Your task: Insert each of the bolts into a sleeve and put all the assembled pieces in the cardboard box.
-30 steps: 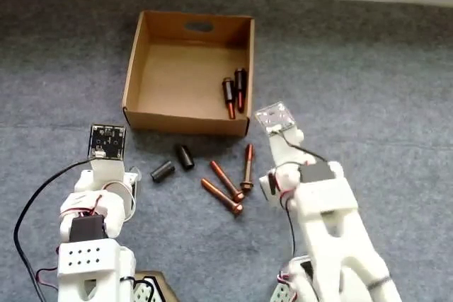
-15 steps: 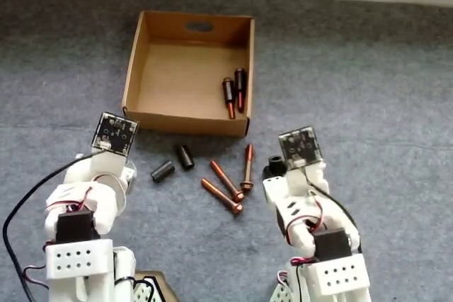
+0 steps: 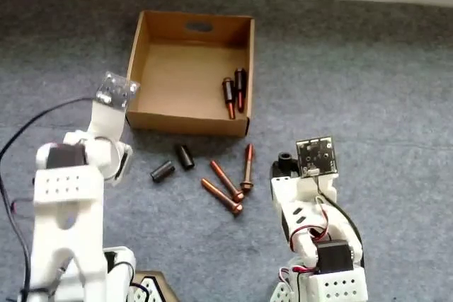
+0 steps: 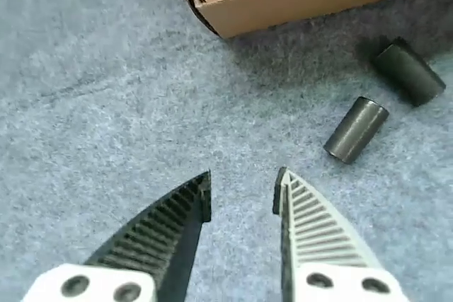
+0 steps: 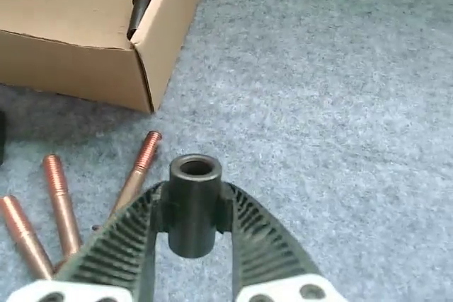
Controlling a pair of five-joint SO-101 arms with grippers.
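At lower right of the high view, the right end effector clamps a sleeve bore-outward, apparently presented for one of three bolts lying centre-frame on the table. The left end effector hangs spread near two loose sleeves. Two assembled pieces lie in the cardboard box.

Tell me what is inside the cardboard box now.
In the cardboard box, two assembled pieces lie side by side near the wall on the right arm's side. Their sleeves cover most of each bolt, hiding how deep it sits.
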